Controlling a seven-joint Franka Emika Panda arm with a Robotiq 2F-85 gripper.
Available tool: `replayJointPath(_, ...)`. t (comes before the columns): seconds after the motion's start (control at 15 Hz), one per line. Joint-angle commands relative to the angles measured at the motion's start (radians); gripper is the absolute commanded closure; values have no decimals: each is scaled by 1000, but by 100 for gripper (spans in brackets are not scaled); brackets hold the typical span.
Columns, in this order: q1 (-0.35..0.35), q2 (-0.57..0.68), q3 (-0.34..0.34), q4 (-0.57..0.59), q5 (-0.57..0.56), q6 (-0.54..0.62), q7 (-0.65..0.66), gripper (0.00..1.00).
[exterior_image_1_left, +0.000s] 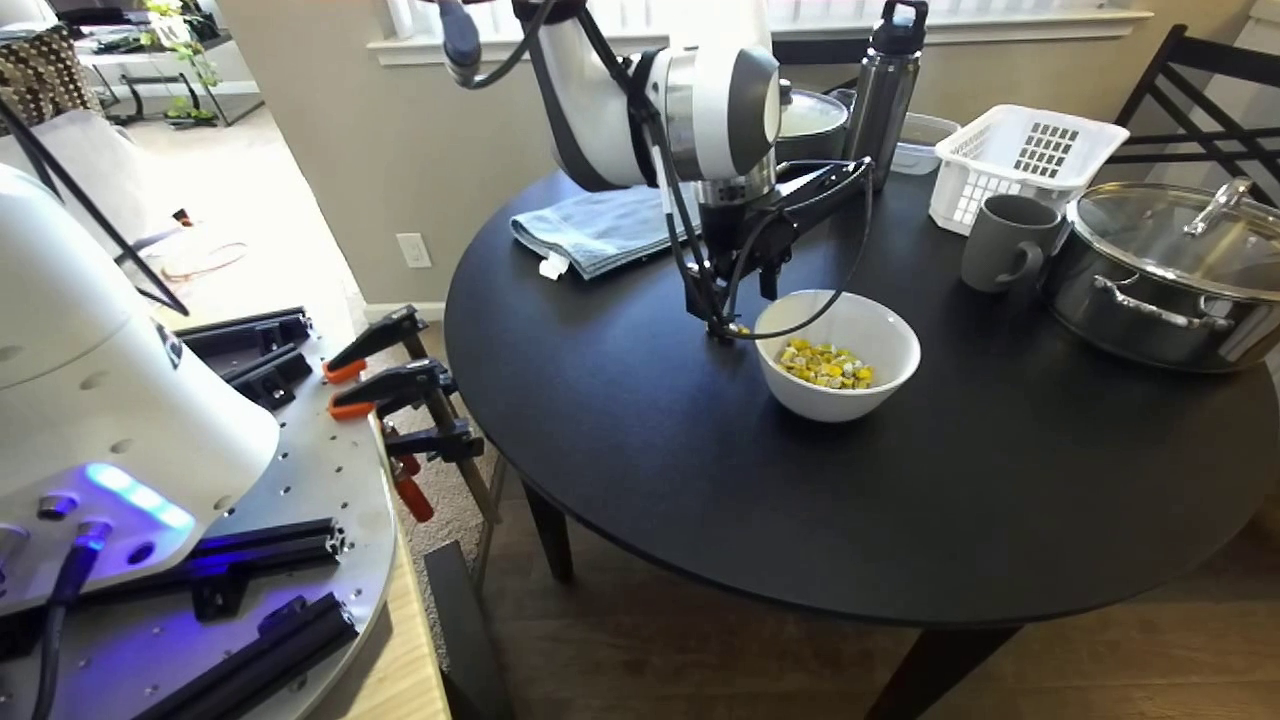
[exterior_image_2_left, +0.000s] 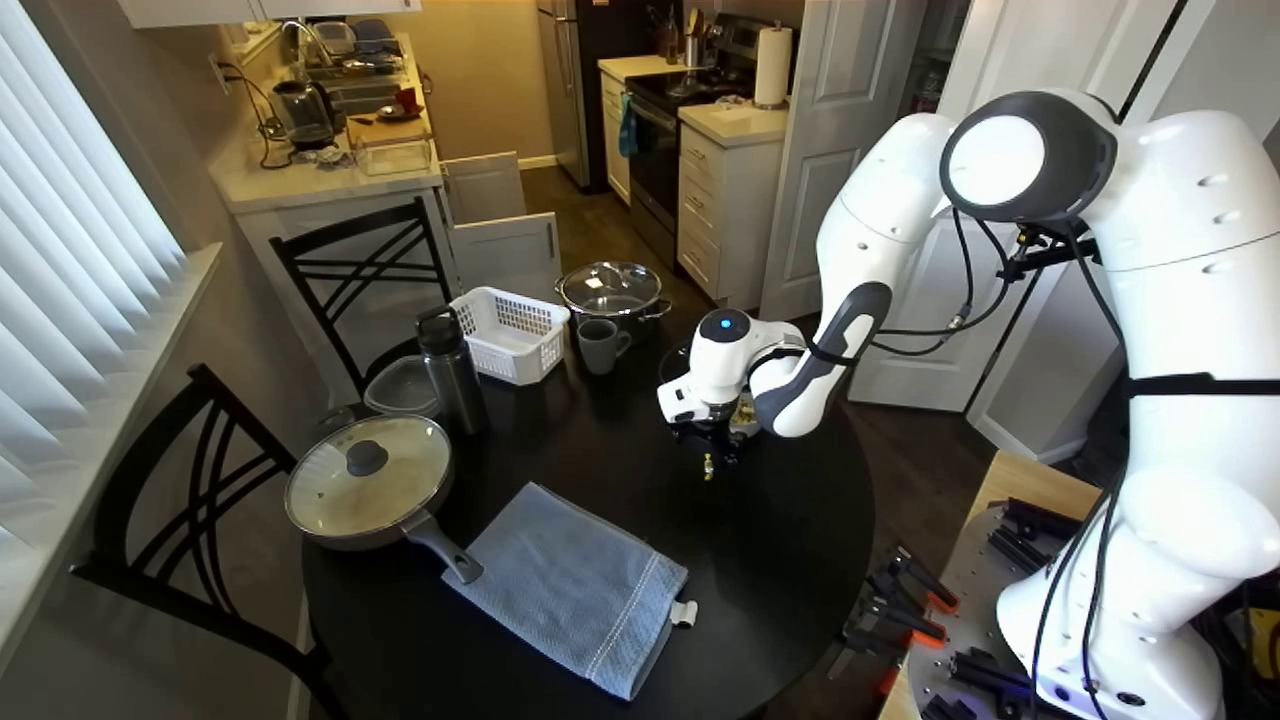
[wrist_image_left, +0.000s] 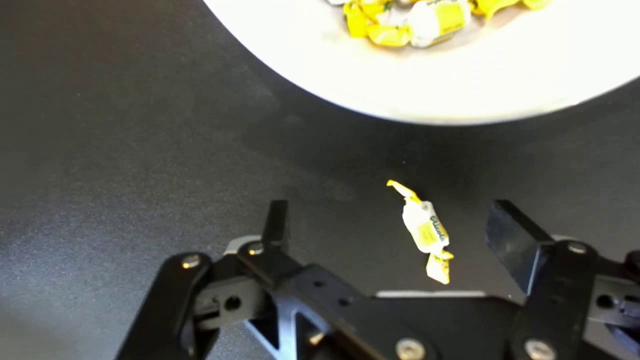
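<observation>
The gripper (wrist_image_left: 388, 222) has its jaws spread wide with nothing in its grasp, just outside the bowl (wrist_image_left: 425, 95), and a lone wrapped candy (wrist_image_left: 426, 227) shows between its tips. The candy lies on the table (wrist_image_left: 150, 175) near the bowl, touching neither pad (wrist_image_left: 512, 245); how high the tips stand over it is hard to tell. It sits nearer the pad on the right of the wrist view, so centring the gap on it would help; its length points at a slant toward the bowl, so a slight turn should bring the pads flat to its sides. A low, gentle pinch on the middle, clear of the bowl, looks safer than one on the twisted ends. More candies (exterior_image_1_left: 825, 365) lie in the bowl; in an exterior view, a towel (exterior_image_1_left: 590, 230) lies beyond and left of it, a mug (exterior_image_1_left: 1005, 245) and a pot (exterior_image_1_left: 1145, 335) to its right
</observation>
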Motion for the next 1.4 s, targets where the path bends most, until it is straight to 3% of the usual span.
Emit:
replayJointPath(0.0,25,1,-14,1,124,-19,-147,0)
replayJointPath(0.27,51,-5,-34,-14,204,-21,-247,0)
replayJointPath(0.33,58,-9,-41,-17,216,-20,-260,25)
replayJointPath(0.47,74,-13,-55,-20,238,-20,-286,33)
replayJointPath(1.07,113,-30,-87,-42,265,-5,-321,92)
replayJointPath(1.2,112,-38,-88,-52,266,-3,-331,100)
replayJointPath(1.33,110,-50,-89,-60,269,2,-336,96)
